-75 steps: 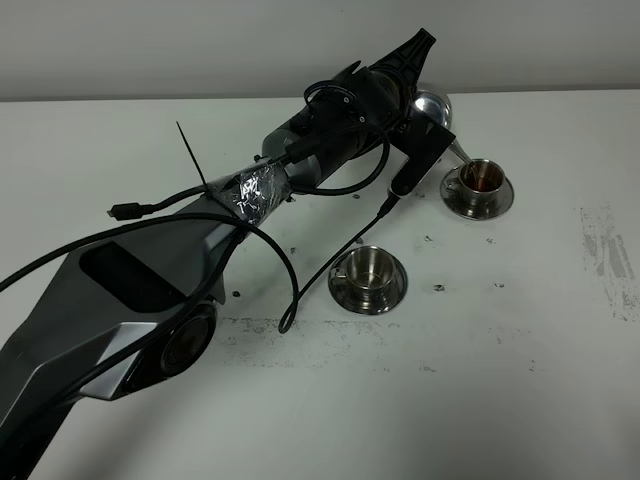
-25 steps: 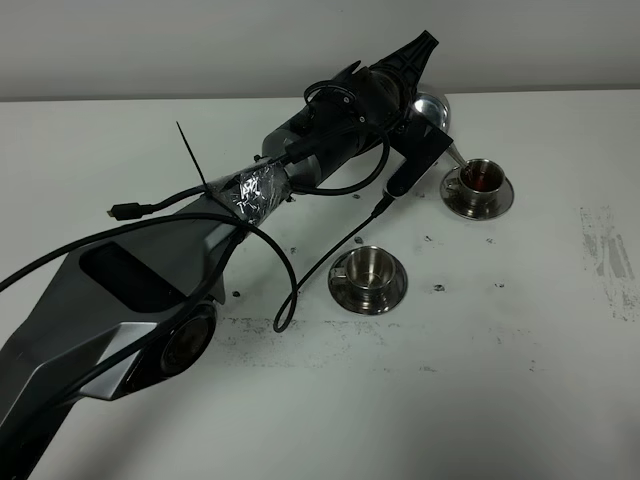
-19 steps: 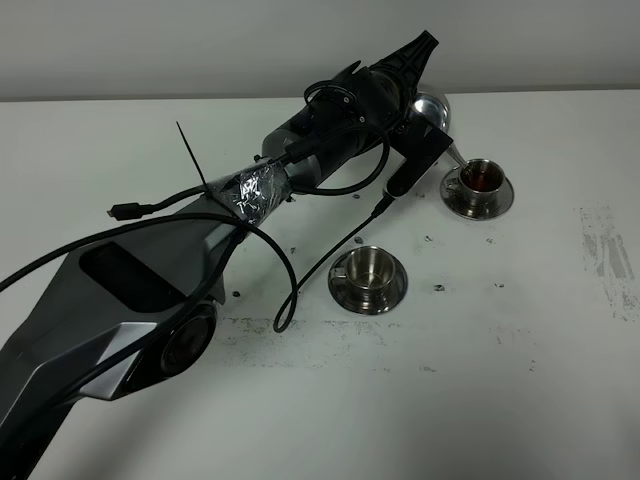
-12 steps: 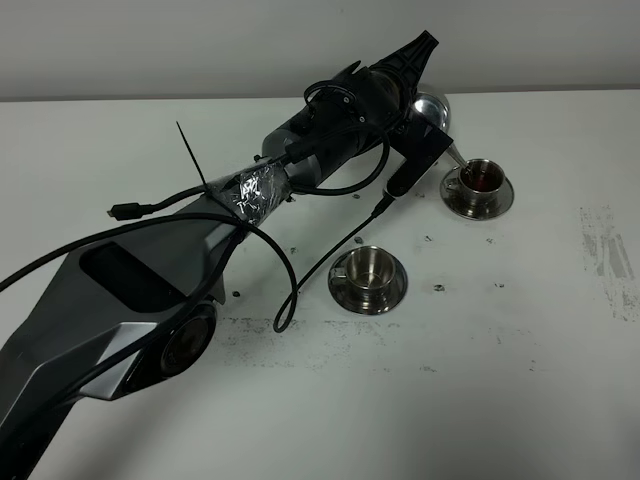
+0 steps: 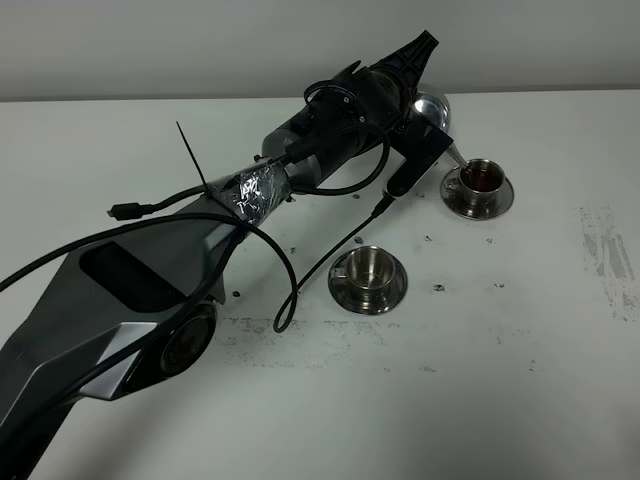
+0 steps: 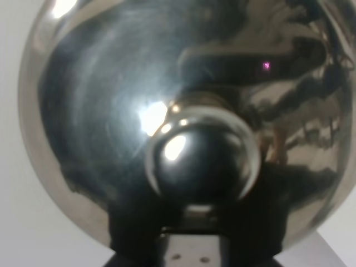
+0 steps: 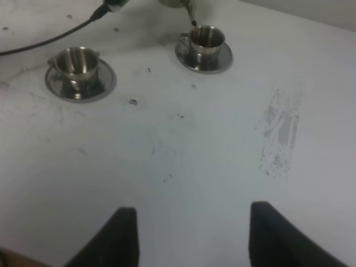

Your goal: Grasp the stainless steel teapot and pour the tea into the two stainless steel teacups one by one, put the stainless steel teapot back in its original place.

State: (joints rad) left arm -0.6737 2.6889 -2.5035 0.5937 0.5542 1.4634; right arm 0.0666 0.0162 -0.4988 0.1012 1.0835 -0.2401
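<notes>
More tilt on teapot (image 5: 431, 104); far teacup (image 5: 481, 178) fills.
Your left jaws clench it, right jaws released; near teacup (image 5: 367, 267) next.

Scuffed white table (image 5: 540, 400), grey wall (image 5: 200, 45)

More tea (image 5: 482, 177) in far teacup (image 5: 479, 190)

The left arm (image 5: 60, 340) has a grey shell with a dark inset panel (image 5: 125, 275), crinkled silver tape (image 5: 250, 192), looping black cables (image 5: 125, 211) and a black zip tie (image 5: 192, 153); the right end effector (image 7: 189, 236) has black fingers (image 7: 119, 236).
</notes>
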